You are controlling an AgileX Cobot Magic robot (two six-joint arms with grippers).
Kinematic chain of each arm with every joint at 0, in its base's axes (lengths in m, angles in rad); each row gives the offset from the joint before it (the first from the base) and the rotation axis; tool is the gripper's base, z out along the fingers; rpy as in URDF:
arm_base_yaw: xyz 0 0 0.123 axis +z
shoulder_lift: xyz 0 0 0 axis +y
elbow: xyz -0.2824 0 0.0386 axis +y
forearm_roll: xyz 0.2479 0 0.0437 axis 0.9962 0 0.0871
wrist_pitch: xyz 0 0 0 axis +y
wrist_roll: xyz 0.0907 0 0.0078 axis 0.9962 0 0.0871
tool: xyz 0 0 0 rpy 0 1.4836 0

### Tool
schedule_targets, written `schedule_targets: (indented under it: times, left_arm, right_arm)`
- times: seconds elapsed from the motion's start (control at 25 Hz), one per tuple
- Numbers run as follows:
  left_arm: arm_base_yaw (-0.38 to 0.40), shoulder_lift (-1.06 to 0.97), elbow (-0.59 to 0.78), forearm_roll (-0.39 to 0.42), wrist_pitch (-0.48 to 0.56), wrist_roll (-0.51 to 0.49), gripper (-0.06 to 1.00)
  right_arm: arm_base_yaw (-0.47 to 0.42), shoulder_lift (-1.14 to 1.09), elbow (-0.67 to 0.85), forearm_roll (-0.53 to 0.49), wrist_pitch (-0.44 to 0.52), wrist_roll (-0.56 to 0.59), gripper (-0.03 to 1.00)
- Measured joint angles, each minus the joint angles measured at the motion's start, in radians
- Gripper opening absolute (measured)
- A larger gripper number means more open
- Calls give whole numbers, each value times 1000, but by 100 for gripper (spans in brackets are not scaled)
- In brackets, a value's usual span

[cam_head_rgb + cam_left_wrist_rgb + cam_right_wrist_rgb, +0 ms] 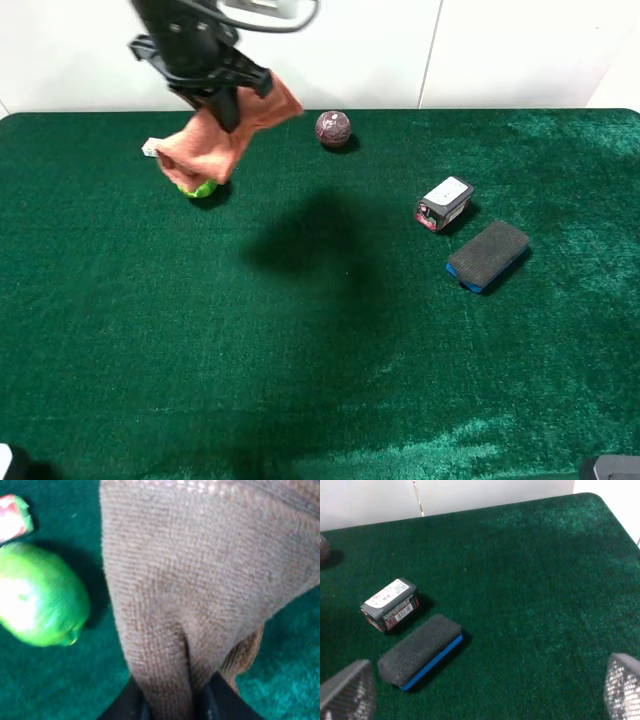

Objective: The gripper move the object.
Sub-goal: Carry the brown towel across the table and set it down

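Green felt table point(330, 400), left jaws clenched on orange towel point(205, 150), right jaws spread.

**Even overhead light, soft shadows, one murky close-up**

The exterior high view is bright and evenly lit from above. The green table cloth point(330, 380) shows a paler sheen along its right and near edges. A broad, soft-edged shadow lies across the middle of the cloth. Small dark shadows hug the sponge block point(488, 255) and the dark red ball point(333, 128).

In the left wrist view the towel point(200, 580) fills about half the frame, dull, brownish and slightly soft. The lime point(37, 595) carries a washed-out patch of glare.

The right wrist view is sharp at the centre, while the fingertips point(345, 690) of the right gripper point(484, 690) blur at the corners.
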Motion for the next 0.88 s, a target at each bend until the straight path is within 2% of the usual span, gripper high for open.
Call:
schedule_targets:
  times: [0.28,0.4,0.64,0.88]
  left_arm:
    - [-61,136,-40,10,4,-10,16]
    - [-69,171,-40,38,4,-33,16]
    - [-68,183,-40,151,4,-89,16]
    - [-67,196,-39,166,-7,-99,16]
  right_arm:
    - [0,0,0,0,0,0,70]
    - [0,0,0,0,0,0,70]
    - [0,0,0,0,0,0,70]
    - [0,0,0,0,0,0,70]
